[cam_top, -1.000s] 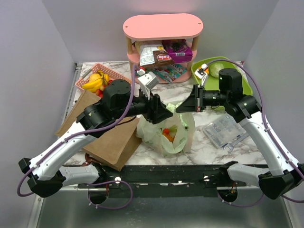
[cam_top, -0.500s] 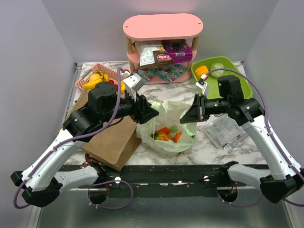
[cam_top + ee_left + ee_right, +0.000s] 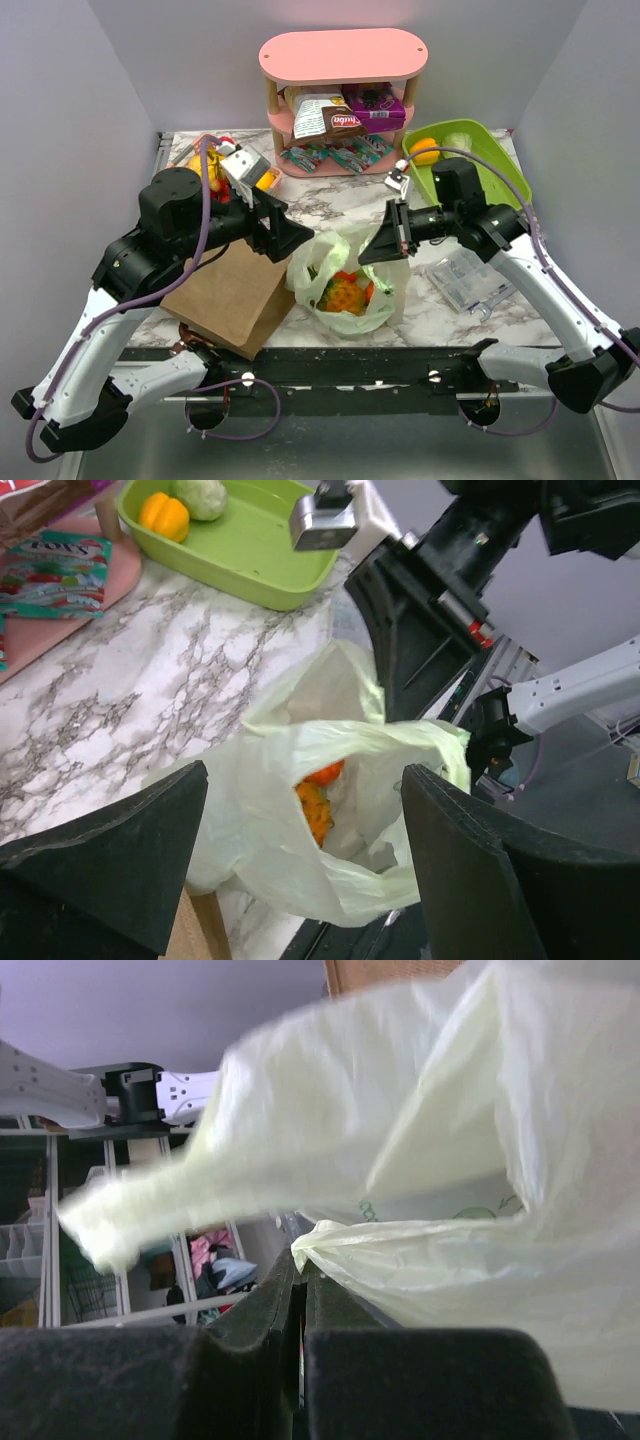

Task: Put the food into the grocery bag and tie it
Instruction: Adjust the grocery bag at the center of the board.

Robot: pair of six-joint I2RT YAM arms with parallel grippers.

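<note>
**Left claw lets go, and the bag hangs by one side**

Our left gripper (image 3: 302, 772) now stands wide open with nothing between its fingers. Half a second ago it was at the left edge of the grocery bag (image 3: 312, 268); it has since drawn back towards the brown paper bag (image 3: 225, 300). Our right gripper (image 3: 300, 1268) stays clamped on a fold of the bag's right rim.

The bag sits at the table's middle, mouth agape, so we judge that no knot has been started.

We count:
- One grocery bag, holding orange and red food (image 3: 345, 292); we cannot tell how many pieces.
- At least three snack packs (image 3: 325, 115) and one purple box (image 3: 378, 105), all on the pink shelf (image 3: 343, 55).
- One green tray (image 3: 470, 135) with one orange pepper (image 3: 425, 150) and one cabbage (image 3: 203, 495).
</note>
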